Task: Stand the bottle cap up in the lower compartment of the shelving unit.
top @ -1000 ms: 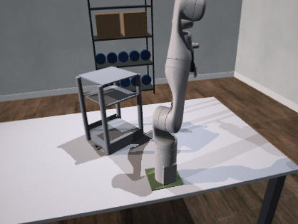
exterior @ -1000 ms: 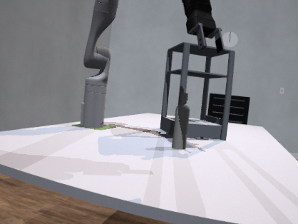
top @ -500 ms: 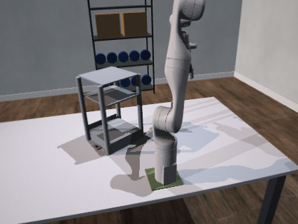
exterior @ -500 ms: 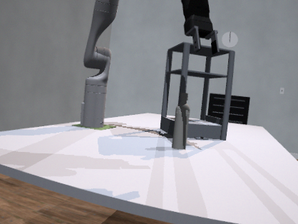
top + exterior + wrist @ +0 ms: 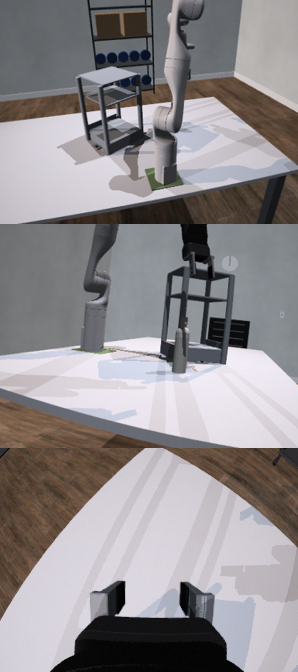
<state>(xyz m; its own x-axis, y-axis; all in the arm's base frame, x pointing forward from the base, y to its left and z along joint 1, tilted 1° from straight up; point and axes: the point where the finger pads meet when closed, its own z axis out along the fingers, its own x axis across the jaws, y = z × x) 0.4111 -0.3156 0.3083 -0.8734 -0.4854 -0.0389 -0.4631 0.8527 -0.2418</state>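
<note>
The 2 fingers (image 5: 194, 264) stand wide apart with nothing between them, high above the bottle (image 5: 181, 347), which stands upright on the table (image 5: 214, 402) before the shelving unit (image 5: 229, 317). It looks like the approach; next, descend and straddle the bottle.
</note>
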